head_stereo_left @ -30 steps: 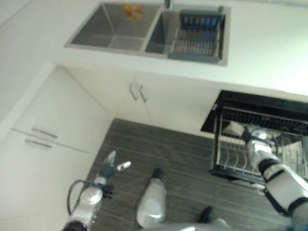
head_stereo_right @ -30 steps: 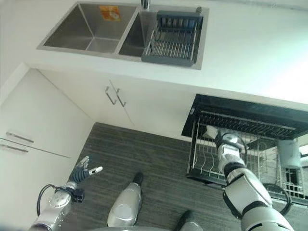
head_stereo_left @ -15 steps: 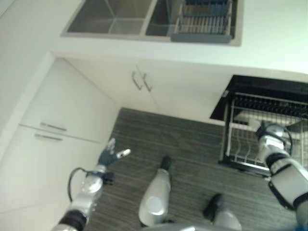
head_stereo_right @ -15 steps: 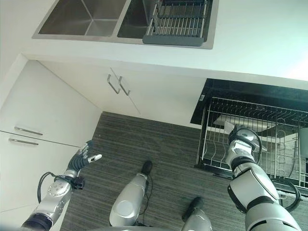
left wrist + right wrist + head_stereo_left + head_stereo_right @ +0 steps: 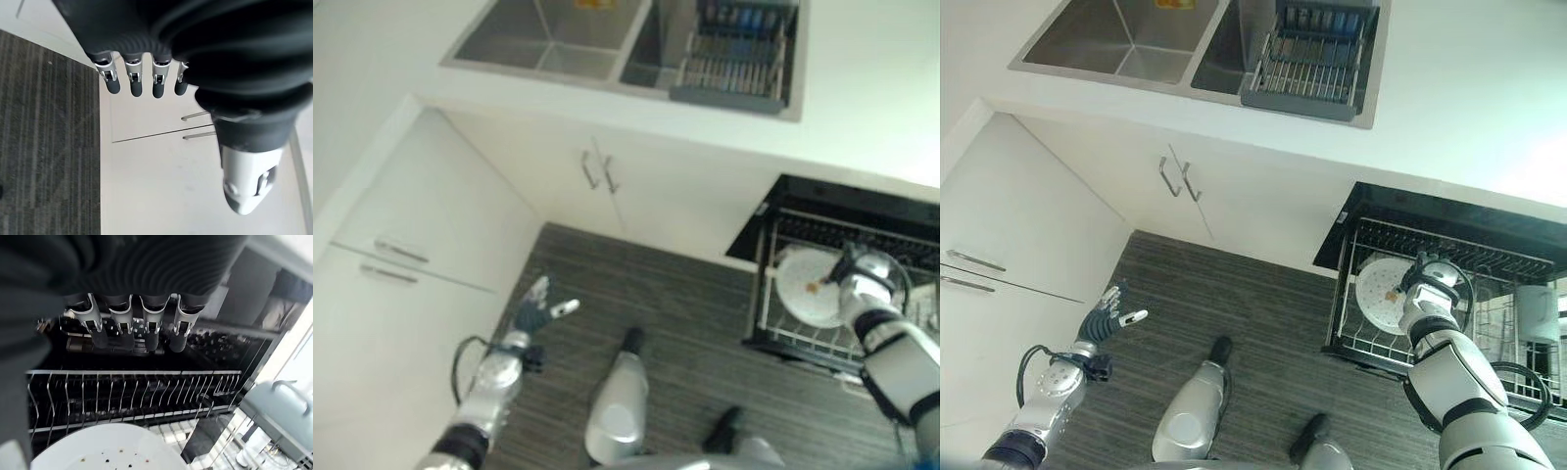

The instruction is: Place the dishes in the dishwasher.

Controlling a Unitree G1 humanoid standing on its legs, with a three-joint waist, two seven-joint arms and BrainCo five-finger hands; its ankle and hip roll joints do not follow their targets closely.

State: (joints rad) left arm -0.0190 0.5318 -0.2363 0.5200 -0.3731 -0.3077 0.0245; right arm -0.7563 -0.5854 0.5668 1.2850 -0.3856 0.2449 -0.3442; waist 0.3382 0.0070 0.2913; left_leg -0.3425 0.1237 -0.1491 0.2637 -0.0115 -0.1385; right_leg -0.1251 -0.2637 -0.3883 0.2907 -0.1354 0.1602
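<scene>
plate (image 5: 102,448) cut off, rack (image 5: 1513,323) cropped by edge

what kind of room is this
Most likely a home kitchen: a double steel sink set into a white counter, white cabinets below it, and a pulled-out dishwasher rack holding a white plate.

A pale counter (image 5: 1489,108) carries a steel double sink (image 5: 1126,44) with a dark drying rack (image 5: 1307,64) in its right basin, above white cabinet doors (image 5: 1234,201) with slim metal handles (image 5: 1173,178), and dark striped flooring (image 5: 1244,323) runs along the base of the units.
</scene>
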